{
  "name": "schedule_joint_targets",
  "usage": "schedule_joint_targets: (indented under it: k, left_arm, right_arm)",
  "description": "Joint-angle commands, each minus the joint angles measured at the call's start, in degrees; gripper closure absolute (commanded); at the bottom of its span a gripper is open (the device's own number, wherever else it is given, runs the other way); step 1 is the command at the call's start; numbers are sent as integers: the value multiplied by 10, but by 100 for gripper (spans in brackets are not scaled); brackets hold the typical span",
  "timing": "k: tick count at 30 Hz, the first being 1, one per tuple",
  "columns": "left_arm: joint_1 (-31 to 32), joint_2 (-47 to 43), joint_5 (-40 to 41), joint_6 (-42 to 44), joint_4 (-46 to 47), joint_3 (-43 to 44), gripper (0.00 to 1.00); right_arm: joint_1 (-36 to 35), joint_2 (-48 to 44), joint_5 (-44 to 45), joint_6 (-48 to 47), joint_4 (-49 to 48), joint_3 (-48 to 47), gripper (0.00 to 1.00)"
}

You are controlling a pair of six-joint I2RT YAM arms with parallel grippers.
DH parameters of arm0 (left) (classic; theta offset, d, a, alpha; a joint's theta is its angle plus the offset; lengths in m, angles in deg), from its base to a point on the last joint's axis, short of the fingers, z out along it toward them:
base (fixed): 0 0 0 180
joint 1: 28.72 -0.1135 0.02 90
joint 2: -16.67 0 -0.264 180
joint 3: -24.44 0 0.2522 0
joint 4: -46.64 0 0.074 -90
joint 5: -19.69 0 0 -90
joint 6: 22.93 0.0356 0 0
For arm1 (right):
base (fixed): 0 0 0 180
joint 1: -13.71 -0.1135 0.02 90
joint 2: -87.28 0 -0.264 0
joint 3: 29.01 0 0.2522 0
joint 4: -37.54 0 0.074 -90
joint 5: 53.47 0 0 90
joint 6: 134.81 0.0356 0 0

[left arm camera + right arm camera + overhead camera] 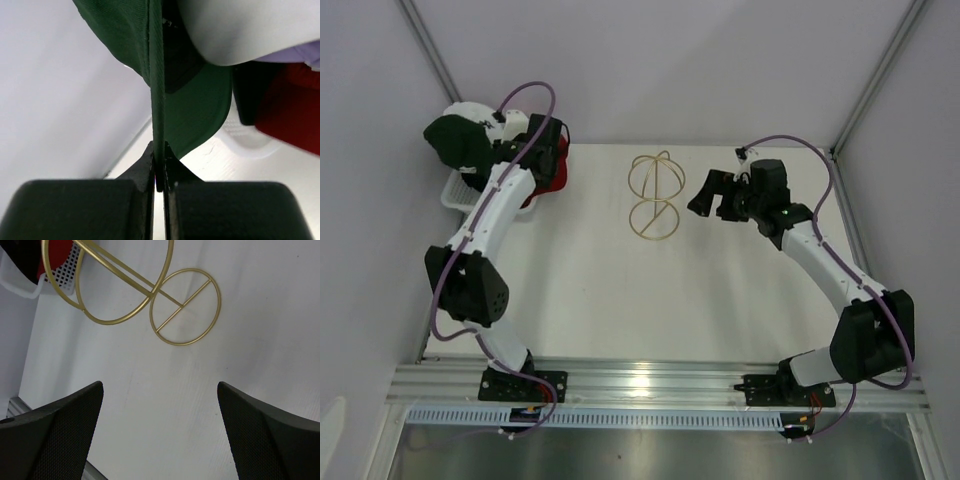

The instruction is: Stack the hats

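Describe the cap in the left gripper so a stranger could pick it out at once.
At the far left corner of the table stands a white mesh basket of caps. There the left gripper is shut on the brim of the dark green cap. It is the only green one; the red cap beside it is ungripped.

white table (620, 300), matte, under soft even light. pale walls (670, 60) at 9, 12 and 3 o'clock; slanted metal posts (430, 50) at 11 and 1. aluminium rail (650, 385) at 6 o'clock, with a glare spot.
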Motion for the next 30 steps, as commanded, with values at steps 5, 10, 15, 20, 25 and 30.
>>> schedule_joint_targets:
  k: [5,10,15,20,25,30]
  left_arm:
    - [80,-102,34,175,70,-55,99]
    - [112,-135,85,251,75,-62,99]
    - [112,-157,152,294,82,-66,99]
    - [95,-166,161,390,148,-74,99]
    - [94,-174,142,469,203,-72,99]
    - [166,-216,67,612,376,-131,99]
  right_arm:
    - [74,-70,-44,57,51,-24,0]
    - [95,-133,-25,39,82,-13,0]
    - [95,-165,-27,42,87,1,0]
    - [95,-173,-35,42,98,5,0]
    - [96,-177,-35,38,101,3,0]
    - [97,-174,-57,55,76,1,0]
